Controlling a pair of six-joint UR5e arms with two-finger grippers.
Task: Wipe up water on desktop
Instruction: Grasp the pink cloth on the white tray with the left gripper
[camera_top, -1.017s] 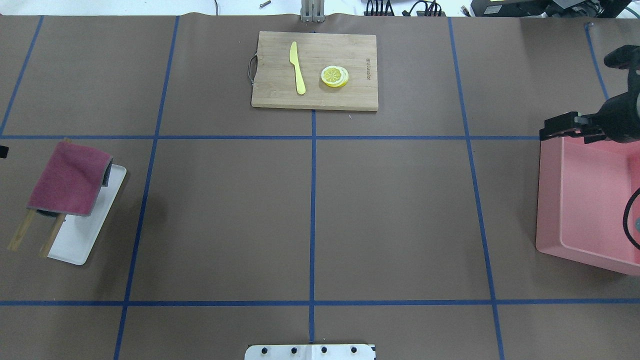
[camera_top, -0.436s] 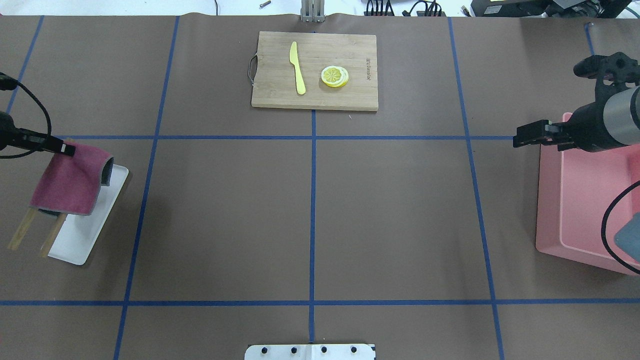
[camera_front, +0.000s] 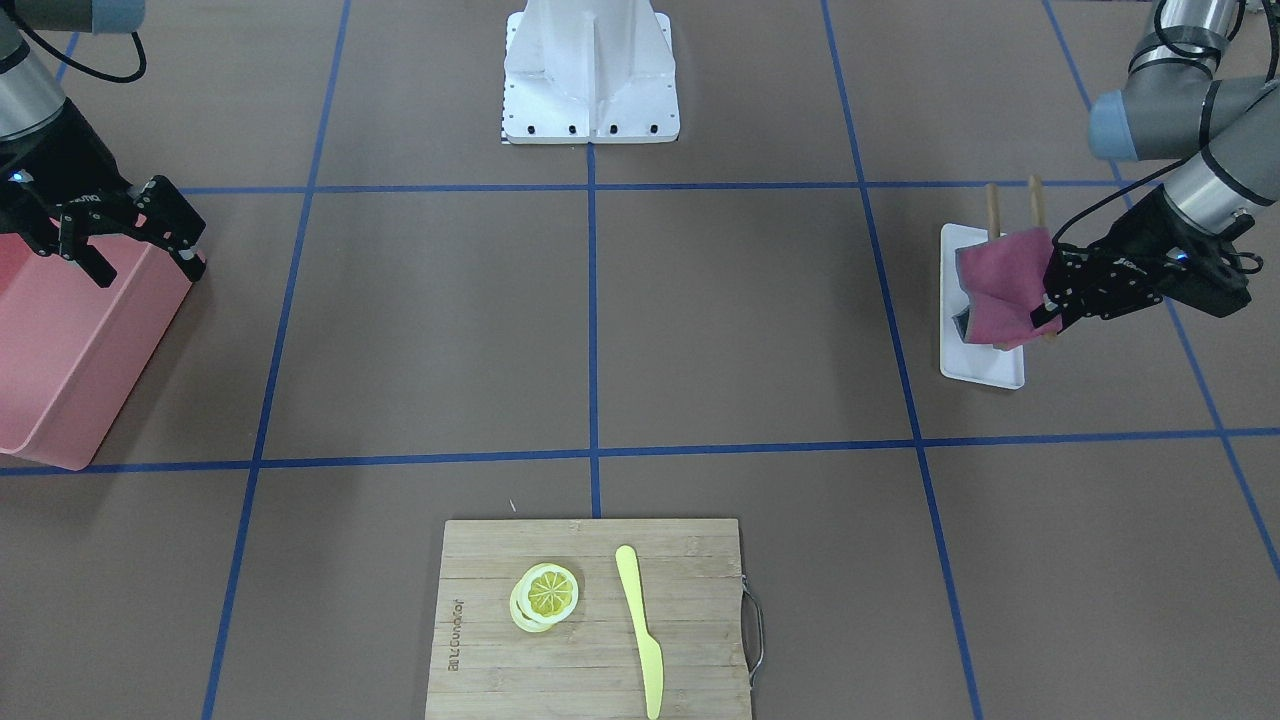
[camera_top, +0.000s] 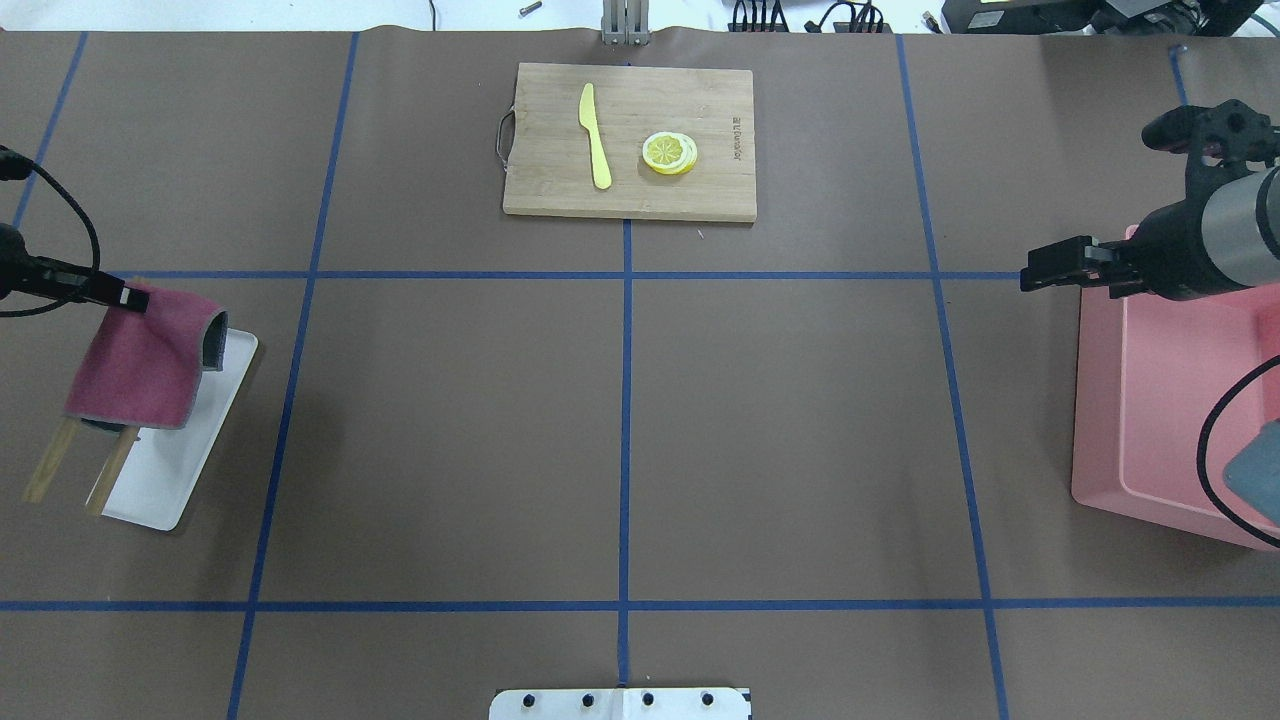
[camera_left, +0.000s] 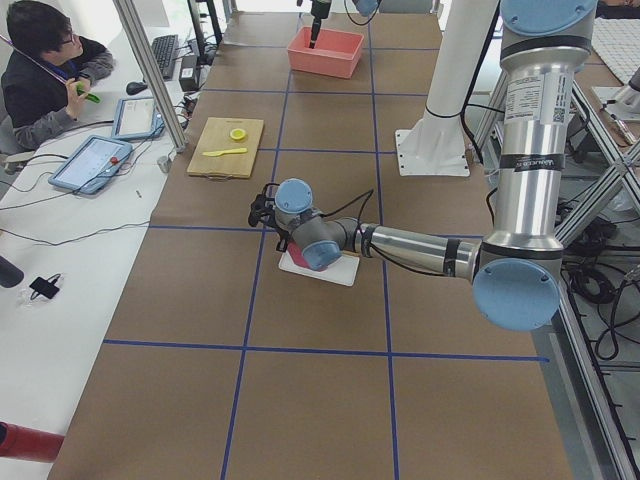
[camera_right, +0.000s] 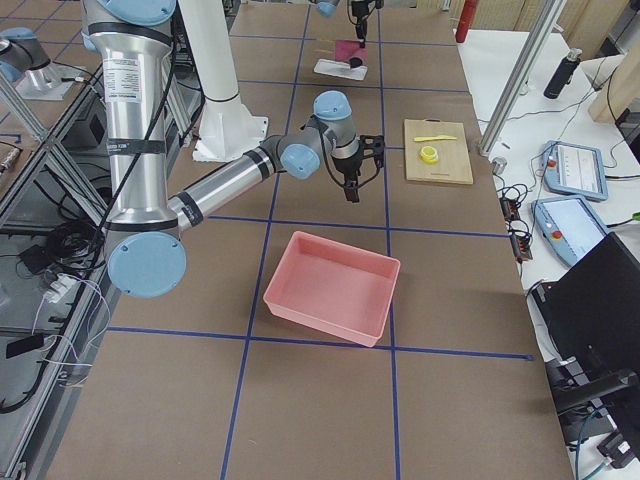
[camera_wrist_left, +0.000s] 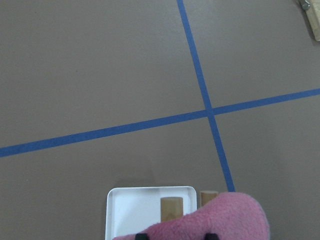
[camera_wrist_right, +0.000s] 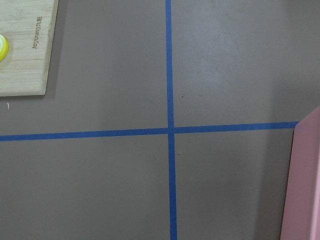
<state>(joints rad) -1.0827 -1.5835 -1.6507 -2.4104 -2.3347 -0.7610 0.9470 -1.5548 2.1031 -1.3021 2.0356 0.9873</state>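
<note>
Counter (camera_top: 450, 450): broad, rigid, flat, matte brown, taped into squares, filling every view. It is not to be lifted, only pressed on; the papery surface is judged likely to soak water rather than bead it. The wiping tool is a maroon cloth (camera_top: 140, 360), draped over a wooden rack (camera_top: 45, 475) on a white tray (camera_top: 160, 490) at the counter's left side. The cloth is judged light, soft, limp and fleecy. Sag is expected once it is lifted, so the top fold over the rack is judged the best hold. The left jaws are seen apart, set astride that fold; contact cannot be told, as the tips are cut off at the wrist view's lower edge. The right jaws are held apart and empty by the far left corner of the pink bin (camera_top: 1150, 400), at the right side. No water is made out anywhere: no sheen, no dark patch. The rack's top is only partly hidden under the cloth.
</note>
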